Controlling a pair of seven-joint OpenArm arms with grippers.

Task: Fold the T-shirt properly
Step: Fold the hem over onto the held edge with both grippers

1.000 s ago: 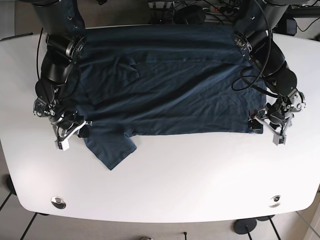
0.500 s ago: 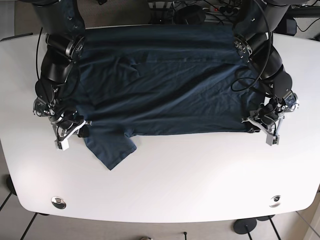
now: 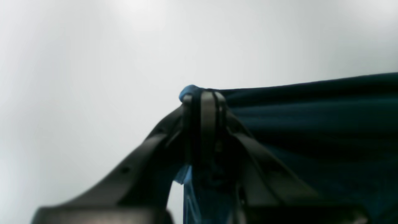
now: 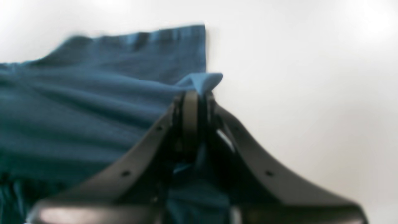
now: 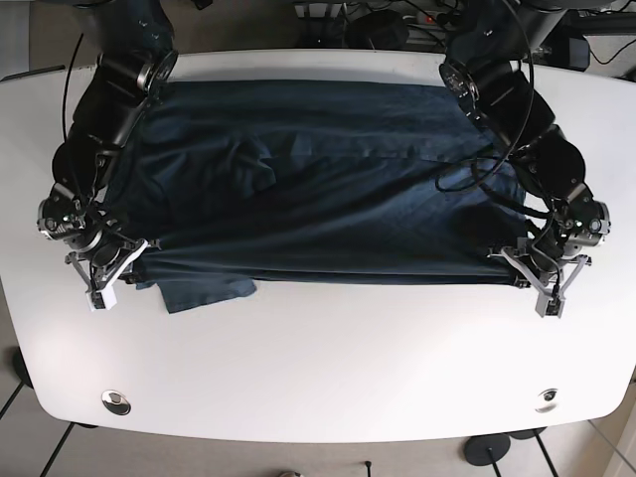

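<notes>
Change: both grippers are being lifted higher than before, pulling the hem taut.
T-shirt [image 5: 318, 179]: lying spread on the table [image 5: 328, 368].
Left gripper [image 5: 532, 268]: clamped on the hem corner.
Right gripper [image 5: 109, 268]: clamped on the opposite corner.

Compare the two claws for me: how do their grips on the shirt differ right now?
The left claw pinches a plain corner of the T-shirt with no loose cloth beyond it. The right claw grips where the sleeve trails out onto the table. A larger fold of cloth pokes past the right claw's tips. Both are shut on the stretched front edge.
</notes>
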